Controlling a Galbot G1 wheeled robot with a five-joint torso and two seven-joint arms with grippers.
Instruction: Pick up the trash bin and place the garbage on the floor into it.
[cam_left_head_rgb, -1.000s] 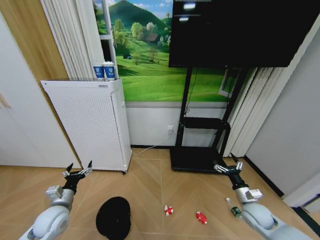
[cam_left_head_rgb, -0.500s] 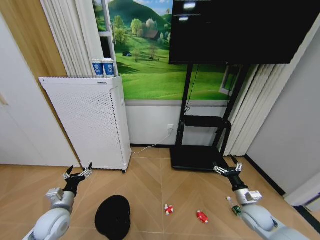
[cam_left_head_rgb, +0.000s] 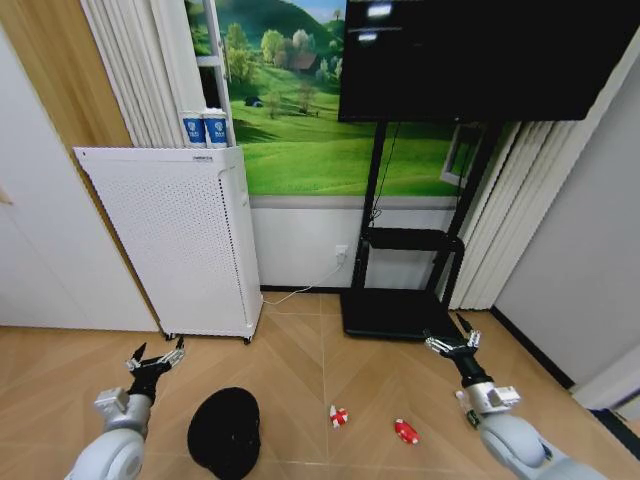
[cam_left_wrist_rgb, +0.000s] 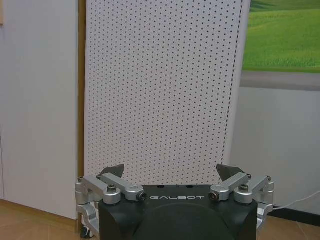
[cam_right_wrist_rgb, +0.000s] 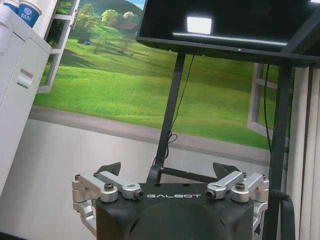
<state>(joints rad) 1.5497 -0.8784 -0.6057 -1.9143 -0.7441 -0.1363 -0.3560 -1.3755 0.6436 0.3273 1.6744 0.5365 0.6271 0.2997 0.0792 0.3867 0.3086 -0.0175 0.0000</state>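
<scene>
The black trash bin (cam_left_head_rgb: 225, 432) stands on the herringbone wood floor (cam_left_head_rgb: 300, 360) at the lower left of the head view. To its right lie two pieces of garbage: a red-and-white piece (cam_left_head_rgb: 339, 416) and a red piece (cam_left_head_rgb: 405, 432). My left gripper (cam_left_head_rgb: 156, 358) hangs open just left of the bin and above the floor, holding nothing. My right gripper (cam_left_head_rgb: 452, 344) is open and empty too, to the right of the red piece. In the wrist views the left gripper (cam_left_wrist_rgb: 172, 171) faces the white perforated cabinet and the right gripper (cam_right_wrist_rgb: 167, 169) faces the TV stand.
A tall white perforated cabinet (cam_left_head_rgb: 170, 240) with two paper cups (cam_left_head_rgb: 204, 128) on top stands against the back wall behind the bin. A black TV stand (cam_left_head_rgb: 405, 290) with a large screen (cam_left_head_rgb: 470, 60) rises at centre right. A white cable (cam_left_head_rgb: 300, 295) runs along the floor by the wall.
The whole head view has shifted slightly, so the cabinet, bin and garbage sit a little differently in frame. Both grippers stay open and held out in front.
</scene>
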